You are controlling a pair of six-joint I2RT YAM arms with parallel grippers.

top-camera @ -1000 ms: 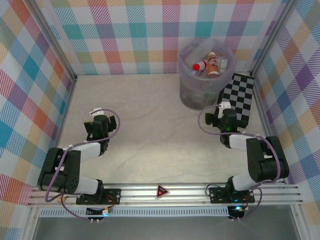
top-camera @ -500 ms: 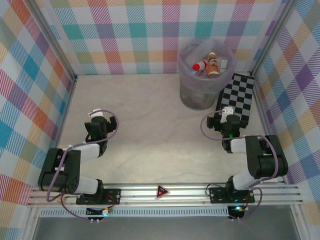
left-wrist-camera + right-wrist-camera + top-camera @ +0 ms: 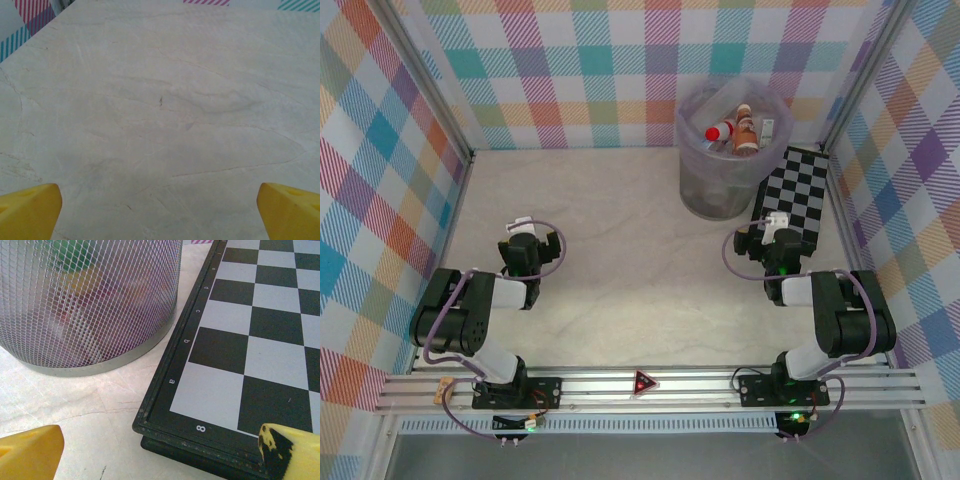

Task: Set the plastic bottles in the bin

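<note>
Marble-look pale desk (image 3: 620,260), pastel plaid walls (image 3: 570,60) round it. Far right stands the bin (image 3: 705,195): round, translucent grey-lilac; close up its wall shows a fine mesh texture w/ smooth grey base band. Inside, near the rim, the plastic bottles (image 3: 745,131): one red-and-white, one brown w/ label, text too small to read. B/w chequered board (image 3: 250,340) just beside bin, edge marked a, b, c, d + 8. Both empty: left gripper (image 3: 160,212) spread wide over bare desk, right gripper (image 3: 160,452) spread wide by board corner, yellow tips.
</note>
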